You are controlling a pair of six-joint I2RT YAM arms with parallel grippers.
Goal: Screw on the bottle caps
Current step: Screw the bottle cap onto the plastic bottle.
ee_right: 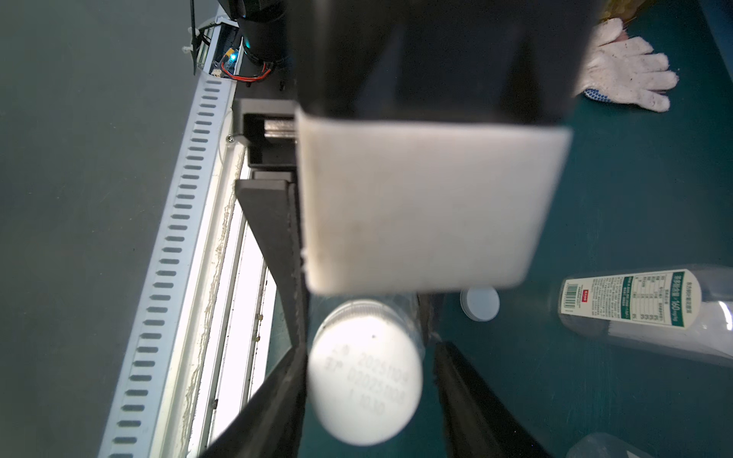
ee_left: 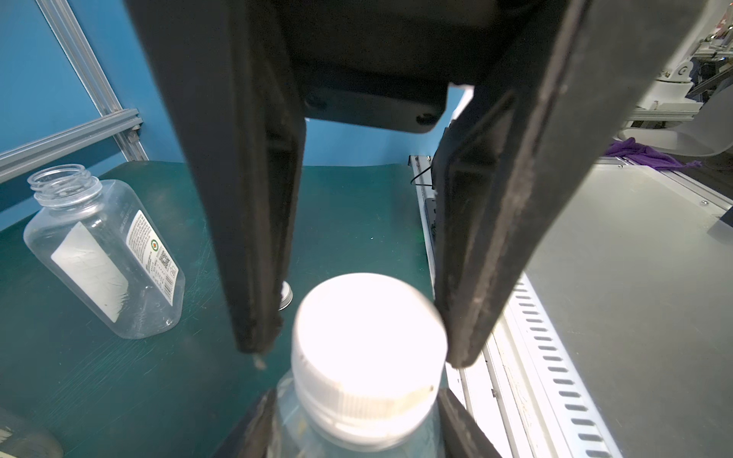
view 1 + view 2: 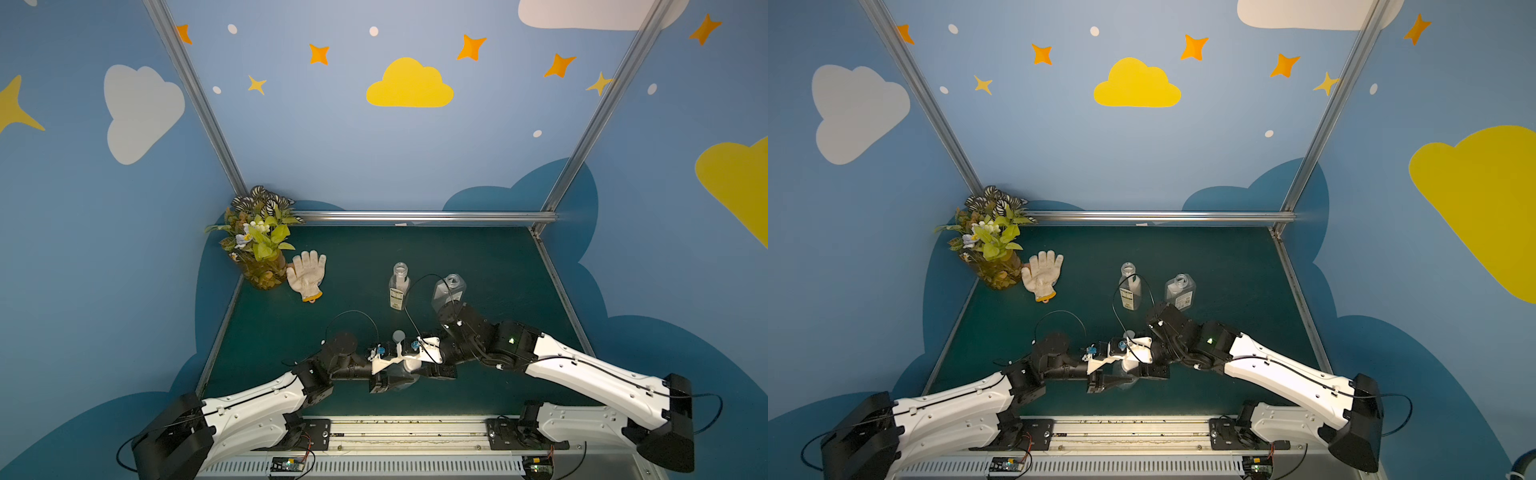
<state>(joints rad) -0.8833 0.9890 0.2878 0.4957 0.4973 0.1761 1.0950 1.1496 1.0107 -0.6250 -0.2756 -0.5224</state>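
Screwing step: first bottle of three. A white cap (image 2: 369,325) sits on the neck of the round bottle (image 2: 295,420), close to the middle of the near edge of the table (image 3: 498,270).
Holding side: the left gripper (image 2: 357,396) is clamped on the round bottle just under the cap, with a finger against each side of its shoulder.
Turning side: the right gripper (image 2: 359,355) straddles the white cap from the opposite side with its jaws parted. One finger touches the cap's rim and the other stands just clear, so nothing is pinched.
Cap seating: it looks level on the neck. How far it is threaded down cannot be told.
Other bottles: the slim labelled bottle (image 3: 399,286) and the wider flat-sided bottle (image 3: 449,291) stand upright near the table's middle with open necks. They are apart, the wider one nearer the right edge.
Loose cap (image 1: 480,303): it lies flat on the table between the grippers and the slim labelled bottle. A third cap is not in view.
Next move: the right gripper should probably close squarely on the ribbed skirt and twist while the left gripper keeps the bottle from turning.
Risk: an off-centre pinch could tilt the cap and cross the thread, and the thin clear bottle may slip round in its grip.
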